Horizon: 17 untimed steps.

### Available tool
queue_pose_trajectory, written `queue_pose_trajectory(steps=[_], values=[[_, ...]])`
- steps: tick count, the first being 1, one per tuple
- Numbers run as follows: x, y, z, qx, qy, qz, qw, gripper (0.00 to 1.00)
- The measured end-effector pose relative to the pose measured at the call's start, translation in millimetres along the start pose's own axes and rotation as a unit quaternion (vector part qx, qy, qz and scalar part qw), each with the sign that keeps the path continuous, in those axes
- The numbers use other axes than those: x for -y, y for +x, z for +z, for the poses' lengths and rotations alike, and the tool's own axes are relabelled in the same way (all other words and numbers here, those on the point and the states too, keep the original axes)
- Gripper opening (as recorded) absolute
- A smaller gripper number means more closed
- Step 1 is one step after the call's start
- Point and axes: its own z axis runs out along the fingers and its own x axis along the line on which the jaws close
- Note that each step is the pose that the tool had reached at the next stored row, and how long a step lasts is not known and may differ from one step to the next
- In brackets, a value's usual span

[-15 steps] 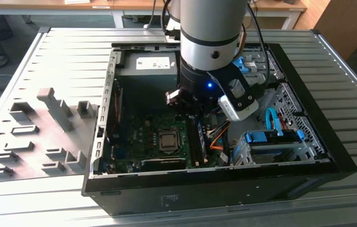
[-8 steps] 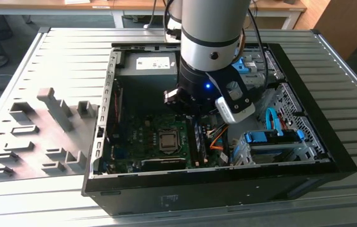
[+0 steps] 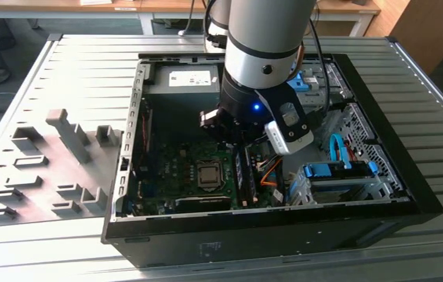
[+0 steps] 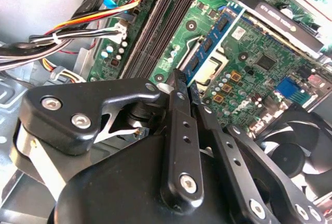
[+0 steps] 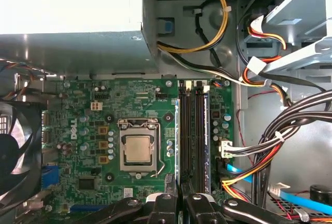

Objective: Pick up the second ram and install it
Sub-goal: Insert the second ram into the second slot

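Pickup is done: my gripper (image 5: 179, 201) is clenched on the ram (image 4: 213, 41), edge-down over the slots (image 5: 196, 130) beside the CPU (image 5: 137, 151). Seating it looks still undone.

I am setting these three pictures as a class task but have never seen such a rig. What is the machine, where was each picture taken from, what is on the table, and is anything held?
The machine is a single robot arm ending in a gripper, its grasping part. The exterior view comes from a camera off the arm, looking down on a ribbed metal table. On it stand an open computer case and, on the exterior view's left, gray fixture blocks. The two wrist views come from cameras riding on the arm, looking into the case at the green motherboard. The gripper is shut on the second ram, a thin memory stick, held over the motherboard close to its long dark slots.
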Motion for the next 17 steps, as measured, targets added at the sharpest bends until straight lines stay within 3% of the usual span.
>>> queue_pose_trajectory(steps=[9, 17], values=[[-0.2, -1.2, 0.3, 0.0, 0.0007, 0.0, 1.0, 0.14], [-2.4, -11.5, 3.8, -0.0001, 0.0011, 0.0, 1.0, 0.14]])
